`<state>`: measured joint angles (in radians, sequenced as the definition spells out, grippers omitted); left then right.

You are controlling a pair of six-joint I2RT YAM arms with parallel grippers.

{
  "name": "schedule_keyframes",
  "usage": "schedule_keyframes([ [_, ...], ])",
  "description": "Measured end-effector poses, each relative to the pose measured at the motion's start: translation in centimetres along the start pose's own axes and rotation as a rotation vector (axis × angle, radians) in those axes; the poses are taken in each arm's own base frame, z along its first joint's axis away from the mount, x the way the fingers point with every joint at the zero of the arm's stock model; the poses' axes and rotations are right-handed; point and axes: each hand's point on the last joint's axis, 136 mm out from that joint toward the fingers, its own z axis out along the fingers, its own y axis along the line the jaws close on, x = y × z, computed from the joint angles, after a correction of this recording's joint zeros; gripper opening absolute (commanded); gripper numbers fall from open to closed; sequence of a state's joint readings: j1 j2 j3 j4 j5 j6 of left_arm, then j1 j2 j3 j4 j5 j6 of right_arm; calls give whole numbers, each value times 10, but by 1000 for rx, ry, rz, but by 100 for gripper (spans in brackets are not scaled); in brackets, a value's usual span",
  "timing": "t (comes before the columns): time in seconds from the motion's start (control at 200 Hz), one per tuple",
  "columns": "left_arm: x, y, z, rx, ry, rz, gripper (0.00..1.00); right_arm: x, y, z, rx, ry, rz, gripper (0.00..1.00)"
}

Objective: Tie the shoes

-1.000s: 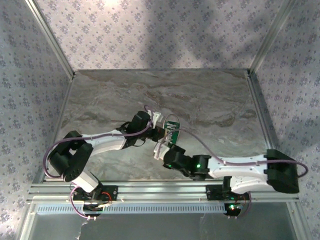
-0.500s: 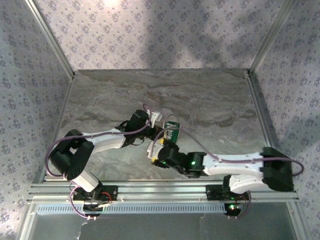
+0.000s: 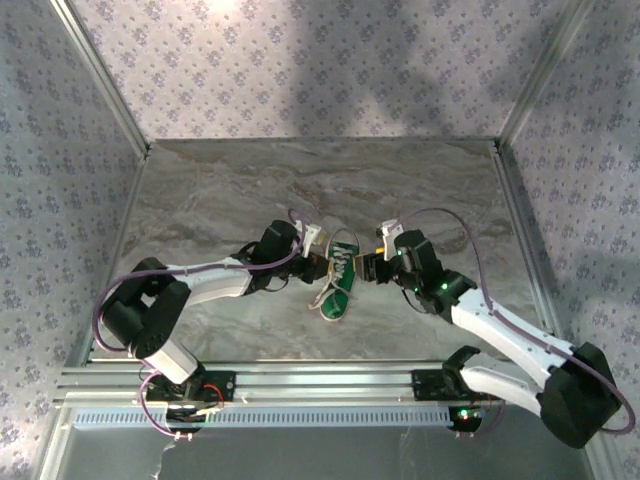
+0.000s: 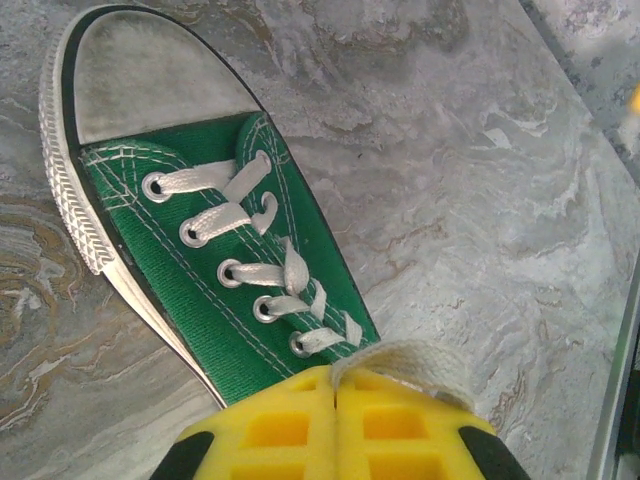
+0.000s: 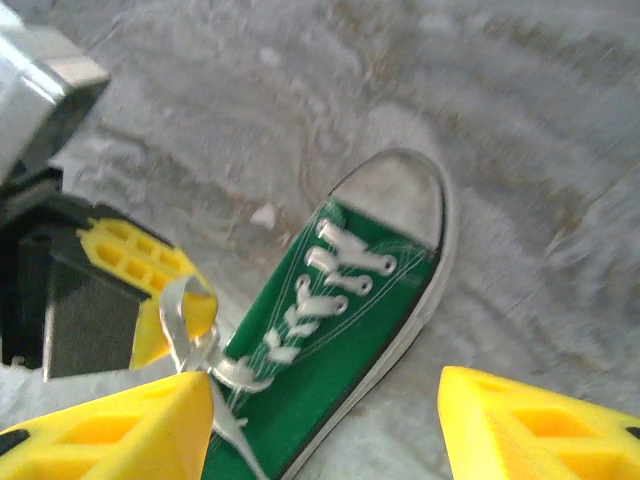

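The green sneaker point(image 3: 338, 285) lies in the middle of the table, its white toe cap pointing toward the far edge. My left gripper point(image 3: 318, 262) sits at its left, by the heel end. In the left wrist view the sneaker point(image 4: 200, 260) runs up to the upper left, and my left gripper point(image 4: 335, 390) is shut on a white lace loop point(image 4: 420, 360). My right gripper point(image 3: 368, 264) is at the shoe's right side. In the right wrist view it point(image 5: 325, 430) is open above the sneaker point(image 5: 340, 340), its left finger beside the lace loop point(image 5: 178, 305).
The marbled table top point(image 3: 420, 200) stretches behind and to both sides of the shoe. An aluminium rail point(image 3: 330, 380) runs along the near edge, and patterned walls with metal uprights point(image 3: 520, 90) close in the space. A loose lace end point(image 3: 322, 298) trails left of the shoe.
My right arm has swung from the near left of the shoe round to its right side, uncovering the shoe. The left gripper has stayed by the heel, shut on the lace.
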<state>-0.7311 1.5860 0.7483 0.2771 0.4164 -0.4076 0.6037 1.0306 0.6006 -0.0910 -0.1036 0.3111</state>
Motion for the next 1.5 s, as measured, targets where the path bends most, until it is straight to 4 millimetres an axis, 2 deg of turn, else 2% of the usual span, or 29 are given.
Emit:
schedule_keyframes([
  [0.105,4,2,-2,-11,16,26,0,9,5,9,-94,81,40,61],
  [0.27,-3,-6,-13,-9,-5,81,0,11,44,21,-241,154,0,59],
  [0.36,-9,-12,-18,4,-25,111,0,14,58,23,-294,167,-6,52],
  [0.54,-4,-18,-22,38,-19,142,0,11,53,37,-289,162,60,49],
  [0.67,2,-17,-21,45,-5,147,0,2,56,36,-317,134,97,49],
  [0.869,1,-19,-21,55,-10,155,0,-5,62,34,-388,119,129,42],
  [1.169,-2,-23,-22,75,-22,171,0,1,67,37,-453,155,206,36],
  [1.264,-2,-23,-22,78,-22,171,0,3,69,36,-475,154,217,28],
  [1.499,2,-21,-19,80,-14,163,0,10,72,35,-507,160,249,20],
])
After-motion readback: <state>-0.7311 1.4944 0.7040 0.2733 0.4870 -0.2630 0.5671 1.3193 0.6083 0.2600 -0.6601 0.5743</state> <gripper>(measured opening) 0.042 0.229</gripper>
